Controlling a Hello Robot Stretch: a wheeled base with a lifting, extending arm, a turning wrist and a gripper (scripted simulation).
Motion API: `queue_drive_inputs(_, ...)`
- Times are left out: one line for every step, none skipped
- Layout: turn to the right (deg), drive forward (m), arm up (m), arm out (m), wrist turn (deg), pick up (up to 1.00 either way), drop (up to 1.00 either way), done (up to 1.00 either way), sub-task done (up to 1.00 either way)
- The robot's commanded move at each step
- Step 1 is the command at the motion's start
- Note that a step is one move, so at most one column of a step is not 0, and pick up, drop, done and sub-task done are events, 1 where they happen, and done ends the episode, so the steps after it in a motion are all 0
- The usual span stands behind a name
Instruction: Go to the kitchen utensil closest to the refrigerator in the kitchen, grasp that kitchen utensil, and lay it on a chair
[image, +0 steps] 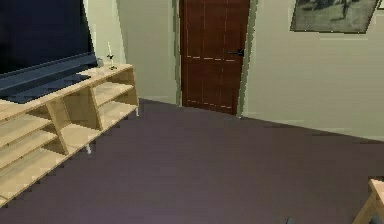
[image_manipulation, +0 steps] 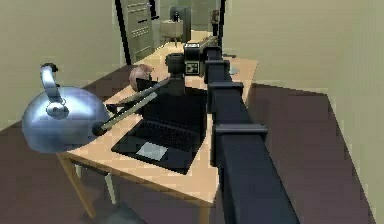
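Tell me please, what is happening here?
The robot faces a TV stand and a door. To its side, its arm stretches above a table with a laptop. The gripper is at a metal kettle by the table's near left edge; I cannot tell whether it holds anything.

Home: television (image: 40, 35), wooden door (image: 212, 55), laptop (image_manipulation: 165, 140)

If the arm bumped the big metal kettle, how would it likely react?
The kettle's big domed body sits at the gripper's fingertips near the desk's edge, so a sideways push would probably swing or tip it. The shiny kettle likely offers a slippery hold.
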Motion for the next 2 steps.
queue_drive_inputs(0.0,0.0,-0.46,0.0,0.0,0.0,0.0,0.0,0.0)
queue_drive_inputs(0.0,0.0,-0.32,0.0,0.0,0.0,0.0,0.0,0.0)
